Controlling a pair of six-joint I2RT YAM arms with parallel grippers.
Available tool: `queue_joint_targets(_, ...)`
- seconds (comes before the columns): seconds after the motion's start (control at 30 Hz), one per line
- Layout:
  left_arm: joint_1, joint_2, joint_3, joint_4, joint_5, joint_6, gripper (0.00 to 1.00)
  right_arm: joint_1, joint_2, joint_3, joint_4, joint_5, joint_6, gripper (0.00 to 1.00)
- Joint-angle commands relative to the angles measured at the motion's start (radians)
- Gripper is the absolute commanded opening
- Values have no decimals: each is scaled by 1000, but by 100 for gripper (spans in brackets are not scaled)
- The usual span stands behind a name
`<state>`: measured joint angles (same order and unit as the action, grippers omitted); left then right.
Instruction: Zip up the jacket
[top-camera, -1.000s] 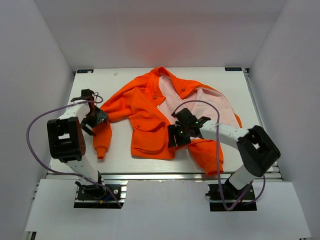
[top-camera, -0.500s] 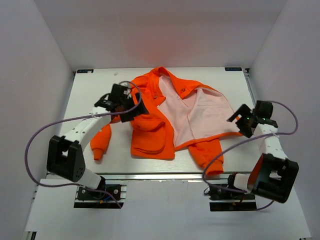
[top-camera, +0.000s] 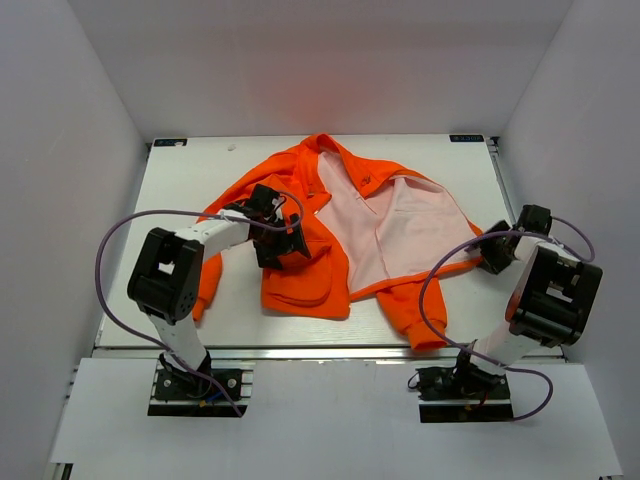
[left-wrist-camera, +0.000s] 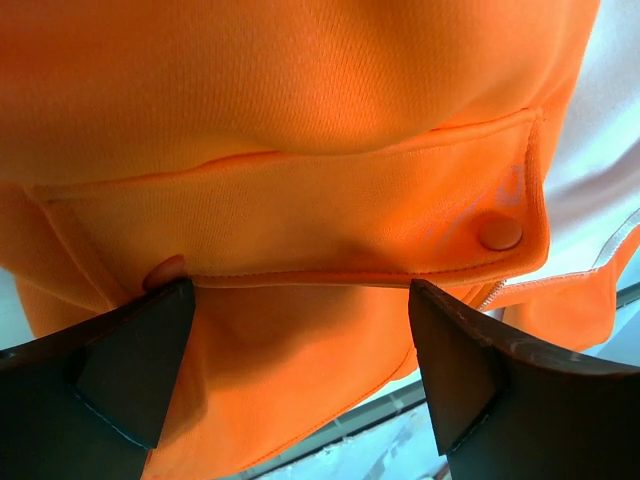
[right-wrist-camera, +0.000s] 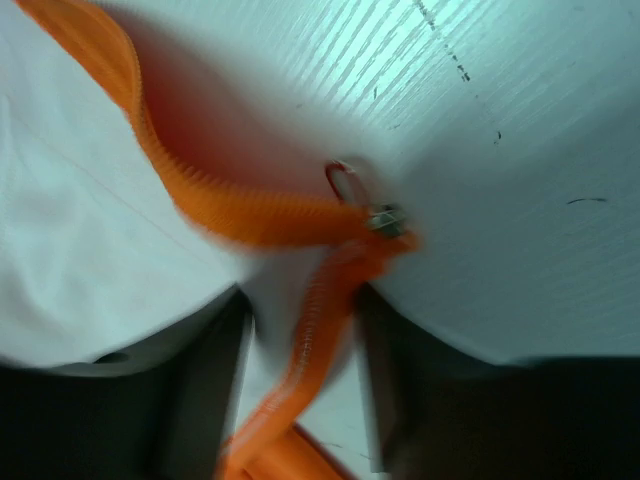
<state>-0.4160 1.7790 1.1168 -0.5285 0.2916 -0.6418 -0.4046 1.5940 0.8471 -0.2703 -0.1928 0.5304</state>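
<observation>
Orange fabric jacket with pale pink lining (top-camera: 380, 230): lies open and flat on the white worktop (top-camera: 190, 180), mid-table, collar toward the far edge, hem toward the near edge. The two front halves are well apart.

Risks, as I judge them:
- Left gripper (top-camera: 282, 240) has its fingers spread wide above the orange pocket flap (left-wrist-camera: 300, 220) with its round snap stud (left-wrist-camera: 499, 232), not above the zip edge. Closing here would take the pocket or bunched cloth. The panel would then drag and crumple, and the teeth would not line up.
- Right gripper (top-camera: 495, 258) sits at the outer edge of the opened half, close to the right edge of the worktop. The orange zip tape (right-wrist-camera: 230, 210) runs between its fingers, with the small metal slider (right-wrist-camera: 385, 218) just beyond. The fingers are still about half open around the tape, closing but not yet pinching it. On so narrow a strip a weak hold could slip under any pull.
- A sideways tug could slide the whole garment rather than bring the halves together.

Pose: left arm (top-camera: 225, 232) is folded at the elbow, forearm running toward mid-table, wrist tipped down onto the panel. Right arm (top-camera: 545, 290) is folded tight by the right edge, wrist low at table level.
</observation>
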Motion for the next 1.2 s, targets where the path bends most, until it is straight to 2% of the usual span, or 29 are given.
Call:
queue_joint_targets(0.0,-3,82,9,-14,-42,22,98,0,11,-23,63,-8,10,43)
queue_joint_targets(0.03,-3,85,11,-19,-49,22,98,0,-2,-34,80,-22,8,25)
queue_joint_targets(0.1,-3,80,12,-19,-52,22,98,0,-51,-39,120,-33,3,0)
queue_joint_targets(0.2,-3,69,24,-31,-63,24,98,0,-114,-2,103,-59,-30,0)
queue_joint_targets(0.33,-3,14,38,-48,-101,30,98,12,-206,107,-3,-19,-87,0)
queue_joint_targets(0.4,-3,-9,44,-59,-103,30,98,62,-270,177,-64,-11,-159,0)
queue_joint_targets(0.43,-3,-22,46,-62,-104,30,98,97,-291,203,-87,39,-187,0)
queue_joint_targets(0.5,-3,-65,48,-71,-104,30,98,254,-336,283,-157,132,-260,0)
queue_joint_targets(0.63,12,-128,81,-123,-115,14,98,562,-384,346,-205,153,-400,0)
queue_joint_targets(0.67,20,-138,90,-140,-115,13,98,693,-391,346,-216,171,-418,0)
queue_joint_targets(0.73,45,-176,107,-191,-126,-4,98,839,-387,328,-236,264,-457,0)
queue_joint_targets(0.77,54,-191,106,-202,-132,-10,98,992,-365,316,-257,294,-504,0)
queue_joint_targets(0.87,101,-271,63,-228,-140,-35,98,1233,-294,250,-270,342,-521,0)
queue_joint_targets(1.0,161,-366,-21,-245,-141,-47,98,1380,-243,120,-202,247,-466,0)
queue_joint_targets(1.03,170,-392,-35,-249,-150,-47,98,1400,-233,97,-198,269,-451,4)
queue_joint_targets(1.07,172,-404,-61,-254,-158,-47,98,1427,-230,61,-195,277,-439,12)
queue_joint_targets(1.1,172,-412,-72,-254,-158,-47,98,1432,-229,46,-199,285,-413,30)
queue_joint_targets(1.17,172,-423,-95,-246,-134,-38,98,1432,-247,26,-202,300,-389,43)
